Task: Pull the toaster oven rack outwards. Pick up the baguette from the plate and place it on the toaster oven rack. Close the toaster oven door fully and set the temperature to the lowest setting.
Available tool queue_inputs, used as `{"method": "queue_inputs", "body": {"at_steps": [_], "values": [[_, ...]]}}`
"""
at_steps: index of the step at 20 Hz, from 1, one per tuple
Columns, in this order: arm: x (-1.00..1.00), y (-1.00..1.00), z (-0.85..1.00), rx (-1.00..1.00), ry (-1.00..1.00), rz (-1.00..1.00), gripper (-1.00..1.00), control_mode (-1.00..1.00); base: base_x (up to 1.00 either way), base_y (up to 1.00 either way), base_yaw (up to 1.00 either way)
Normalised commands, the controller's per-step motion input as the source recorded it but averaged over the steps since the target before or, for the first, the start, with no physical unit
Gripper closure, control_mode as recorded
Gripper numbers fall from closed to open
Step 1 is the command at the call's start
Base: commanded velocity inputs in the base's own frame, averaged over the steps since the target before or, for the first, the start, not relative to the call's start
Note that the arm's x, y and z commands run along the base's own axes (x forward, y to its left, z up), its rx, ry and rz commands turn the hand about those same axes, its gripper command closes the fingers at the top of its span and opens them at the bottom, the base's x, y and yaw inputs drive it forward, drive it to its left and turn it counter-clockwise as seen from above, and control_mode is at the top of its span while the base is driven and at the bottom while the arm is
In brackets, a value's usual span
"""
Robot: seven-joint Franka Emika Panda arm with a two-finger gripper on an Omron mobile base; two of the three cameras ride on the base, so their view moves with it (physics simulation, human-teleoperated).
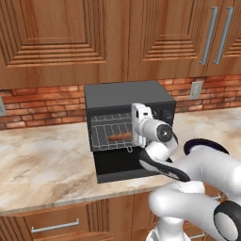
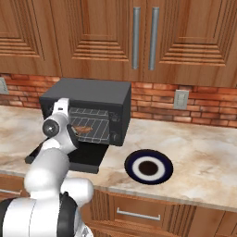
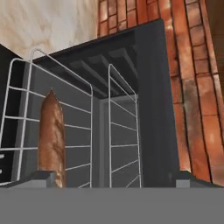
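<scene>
Tool state: the tool [image 3: 111, 177] is released, jaws spread wide, nothing held between them; it hangs in front of the oven mouth
Baguette position: the baguette [image 1: 120, 136] is laid on the toaster oven rack [image 1: 101, 134], lying along the wires; the plate [image 2: 149, 167] is left bare on the tabletop [image 1: 42, 164], well apart to the right of the oven
Rack position: the rack is seen drawn forward at the mouth of the toaster oven [image 1: 124, 96]
Door position: the toaster oven door [image 1: 117, 164] is folded down flat in front of the oven, not yet closed
Step judged in hand: closing of the door, then the temperature setting on the control strip
Door handling: judged stiff and fairly heavy, hinged along its lower edge; a push from beneath the free front edge is advised rather than a pinch
Baguette handling: judged light, rigid and crumbly, liable to roll on the wires if the rack is jolted
Rack handling: judged light, stiff and slippery, to be taken by the front wire loop
</scene>
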Motion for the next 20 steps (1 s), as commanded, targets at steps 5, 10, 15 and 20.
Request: {"method": "queue_inputs", "body": {"at_steps": [5,10,15,20], "values": [[-0.29,-0.14,0.77,0.00,0.00,0.00,-1.00,-1.00,0.00,0.00,0.00],[-0.30,-0.15,0.56,0.00,0.00,0.00,-1.00,-1.00,0.00,0.00,0.00],[-0.46,-0.23,0.32,0.00,0.00,0.00,-1.00,-1.00,0.00,0.00,0.00],[-0.64,-0.43,0.11,0.00,0.00,0.00,-1.00,-1.00,0.00,0.00,0.00]]}}
